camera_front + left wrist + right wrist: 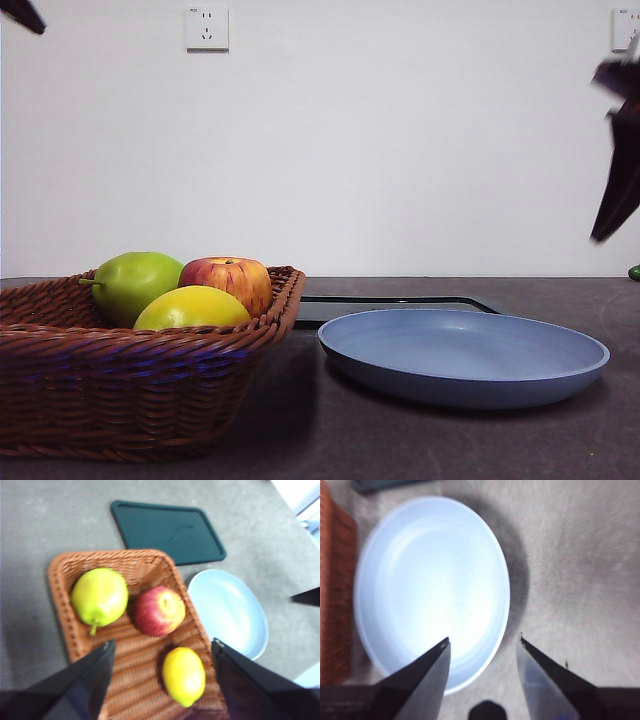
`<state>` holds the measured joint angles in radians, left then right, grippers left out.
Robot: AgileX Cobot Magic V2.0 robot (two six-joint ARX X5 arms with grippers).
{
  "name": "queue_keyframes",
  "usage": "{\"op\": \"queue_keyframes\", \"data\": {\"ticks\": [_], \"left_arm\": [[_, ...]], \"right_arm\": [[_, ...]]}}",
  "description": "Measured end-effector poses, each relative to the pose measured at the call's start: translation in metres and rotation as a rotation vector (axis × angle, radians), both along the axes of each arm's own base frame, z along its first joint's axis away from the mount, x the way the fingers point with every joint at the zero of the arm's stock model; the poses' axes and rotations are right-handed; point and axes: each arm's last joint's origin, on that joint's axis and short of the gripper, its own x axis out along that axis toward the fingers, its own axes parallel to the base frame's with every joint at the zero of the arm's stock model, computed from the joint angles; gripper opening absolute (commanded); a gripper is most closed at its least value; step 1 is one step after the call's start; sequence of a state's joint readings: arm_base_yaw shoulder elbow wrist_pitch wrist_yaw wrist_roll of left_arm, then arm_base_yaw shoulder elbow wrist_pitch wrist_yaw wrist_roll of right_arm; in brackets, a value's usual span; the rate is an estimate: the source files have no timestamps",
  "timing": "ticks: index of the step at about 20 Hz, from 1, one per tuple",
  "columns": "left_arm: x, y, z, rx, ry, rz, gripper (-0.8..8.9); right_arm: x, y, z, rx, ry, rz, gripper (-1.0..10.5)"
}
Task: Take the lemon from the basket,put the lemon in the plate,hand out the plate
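The yellow lemon [191, 307] [184, 676] lies in the brown wicker basket [120, 390] [62, 570], next to a green pear-like fruit and a red-yellow apple. My left gripper [162, 647] hovers open high above the basket, its jaws on either side of the lemon in the left wrist view. To the basket's right stands the bare blue plate [560, 372] [227, 612] [427, 587]. Above the plate's edge, my right gripper [482, 642] is open and holds nothing. It shows as a dark blurred shape [618, 150] at the right edge of the front view.
A green pear-like fruit [133, 283] [99, 596] and a red-yellow apple [230, 280] [159, 611] share the basket. A flat dark tray [395, 305] [167, 530] lies behind basket and plate. A small green thing [634, 272] sits at the far right.
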<state>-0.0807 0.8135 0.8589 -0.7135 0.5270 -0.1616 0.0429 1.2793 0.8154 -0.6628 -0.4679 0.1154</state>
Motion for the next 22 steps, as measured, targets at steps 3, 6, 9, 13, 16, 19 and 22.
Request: {"op": "queue_keyframes", "data": {"ticks": [3,6,9,13,16,19,22], "left_arm": [[-0.001,-0.005,0.0,-0.013,0.011,-0.019,3.52],[-0.002,-0.008,0.0,-0.015,0.013,-0.041,3.52],[-0.002,-0.01,0.0,-0.016,0.014,-0.054,3.52],[-0.002,-0.011,0.0,-0.016,0.014,-0.058,3.52],[-0.002,-0.011,0.0,-0.016,0.015,-0.058,3.52],[-0.003,-0.013,0.0,-0.016,0.017,-0.073,3.52],[-0.007,-0.022,-0.001,-0.017,0.045,-0.137,3.52]], "right_arm": [[0.019,0.008,-0.027,-0.002,0.062,0.025,2.3],[0.031,0.011,-0.052,-0.003,0.126,0.027,2.3],[0.037,0.011,-0.065,0.002,0.161,0.024,2.0],[0.039,0.011,-0.067,0.001,0.16,0.02,0.3],[0.039,0.012,-0.067,0.008,0.157,0.017,0.0],[0.039,0.012,-0.065,0.014,0.162,0.003,0.0],[0.033,0.011,-0.052,0.008,0.134,-0.002,0.0]]}}
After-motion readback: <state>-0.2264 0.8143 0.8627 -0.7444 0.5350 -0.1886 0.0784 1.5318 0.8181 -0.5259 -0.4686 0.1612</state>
